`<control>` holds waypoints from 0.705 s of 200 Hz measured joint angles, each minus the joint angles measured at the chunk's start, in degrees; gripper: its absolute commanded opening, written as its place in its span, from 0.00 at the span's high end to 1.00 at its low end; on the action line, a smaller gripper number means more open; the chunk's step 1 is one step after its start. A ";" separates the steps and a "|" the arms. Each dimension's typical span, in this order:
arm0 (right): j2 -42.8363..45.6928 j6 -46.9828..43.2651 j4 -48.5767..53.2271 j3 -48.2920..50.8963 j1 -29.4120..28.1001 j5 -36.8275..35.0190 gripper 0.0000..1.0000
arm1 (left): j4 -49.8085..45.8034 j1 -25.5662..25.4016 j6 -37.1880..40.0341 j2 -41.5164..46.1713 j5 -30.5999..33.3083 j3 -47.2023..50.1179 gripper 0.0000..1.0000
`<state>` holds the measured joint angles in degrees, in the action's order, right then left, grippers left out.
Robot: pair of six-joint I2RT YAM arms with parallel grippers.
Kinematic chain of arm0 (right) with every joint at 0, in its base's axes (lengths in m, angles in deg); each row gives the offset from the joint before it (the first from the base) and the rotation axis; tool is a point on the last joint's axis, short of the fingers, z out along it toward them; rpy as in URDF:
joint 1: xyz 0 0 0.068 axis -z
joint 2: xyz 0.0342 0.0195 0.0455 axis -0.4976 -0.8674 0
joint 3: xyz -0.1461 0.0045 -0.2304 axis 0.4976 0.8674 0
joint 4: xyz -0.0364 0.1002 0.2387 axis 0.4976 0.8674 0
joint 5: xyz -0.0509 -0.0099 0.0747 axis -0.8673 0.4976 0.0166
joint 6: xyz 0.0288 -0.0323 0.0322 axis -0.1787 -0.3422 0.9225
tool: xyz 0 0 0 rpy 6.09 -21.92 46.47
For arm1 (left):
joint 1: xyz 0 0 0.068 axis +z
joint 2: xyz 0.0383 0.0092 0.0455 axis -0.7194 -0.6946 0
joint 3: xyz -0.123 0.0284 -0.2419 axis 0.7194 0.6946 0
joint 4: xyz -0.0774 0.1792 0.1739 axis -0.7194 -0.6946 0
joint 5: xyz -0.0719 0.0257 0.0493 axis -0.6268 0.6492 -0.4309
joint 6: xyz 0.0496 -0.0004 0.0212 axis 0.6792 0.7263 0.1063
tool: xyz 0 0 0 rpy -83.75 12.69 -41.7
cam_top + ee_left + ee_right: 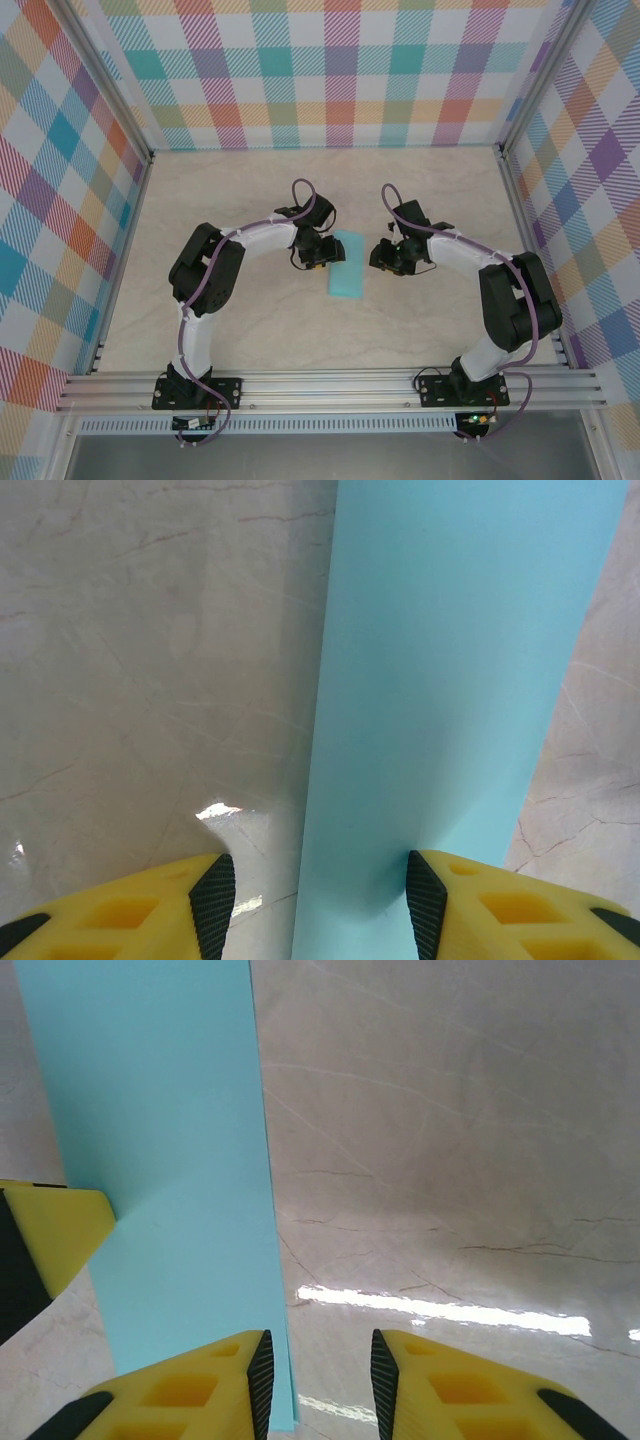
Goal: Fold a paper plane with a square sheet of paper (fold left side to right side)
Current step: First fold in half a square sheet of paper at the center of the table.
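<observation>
Top external view. The turquoise sheet of paper lies on the pale marbled worktop, about midway between the two arms. It reads as a narrow oblong, long axis running away from the bases and tilted a little. The left tool sits at the sheet's left long edge. The right tool is just beside its right long edge. At this scale I cannot tell how either pair of jaws stands. Plaid walls close the worktop on three sides, and an aluminium rail carries both bases at the near edge.

Left wrist view. The left tool has its jaws apart, with a wide gap between the black pads. The sheet runs as a flat strip from between the yellow fingers up to the top of the view. Its left edge falls inside the gap. Its right part meets the inner face of the right-hand finger. Nothing is clamped, and bare worktop shows between the left-hand pad and the paper.

Right wrist view. The right tool has its jaws apart by a narrow gap. The sheet fills the left of the view. Its near long edge comes down just past the left-hand pad and into the gap, and the pads are not closed on it. One yellow finger of the left tool shows at the sheet's far edge. Whether it lies over or under the paper I cannot tell. The worktop to the right carries a bright glare streak.
</observation>
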<state>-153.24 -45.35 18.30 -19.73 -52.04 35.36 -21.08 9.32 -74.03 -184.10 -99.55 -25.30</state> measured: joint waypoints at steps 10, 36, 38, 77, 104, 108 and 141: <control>0.00 0.17 -0.37 0.00 0.00 0.02 0.68 | -0.02 0.00 0.00 -0.02 0.02 0.00 0.48; 0.00 0.44 -1.14 0.00 0.00 0.04 0.69 | 0.00 0.00 0.00 -0.02 0.11 0.00 0.48; 0.00 0.44 -1.18 0.00 0.00 0.04 0.69 | 0.00 0.00 0.00 -0.02 0.11 0.00 0.48; 0.00 0.83 -1.29 0.00 0.00 0.04 0.69 | 0.00 0.00 0.00 -0.04 0.13 0.00 0.48; 0.00 1.09 -1.33 0.00 0.00 0.07 0.69 | -0.02 0.00 0.00 -0.07 0.13 0.00 0.48; 0.00 1.11 -1.33 0.00 0.00 0.07 0.69 | -0.02 0.00 0.00 -0.07 0.13 0.00 0.48; 0.00 1.29 -1.36 0.00 0.00 0.26 0.70 | 0.00 0.00 0.00 -0.07 0.15 0.00 0.48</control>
<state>-153.24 -44.06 16.95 -19.73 -52.04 35.62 -21.08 9.32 -74.03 -184.16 -99.40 -25.30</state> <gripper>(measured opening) 0.305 0.519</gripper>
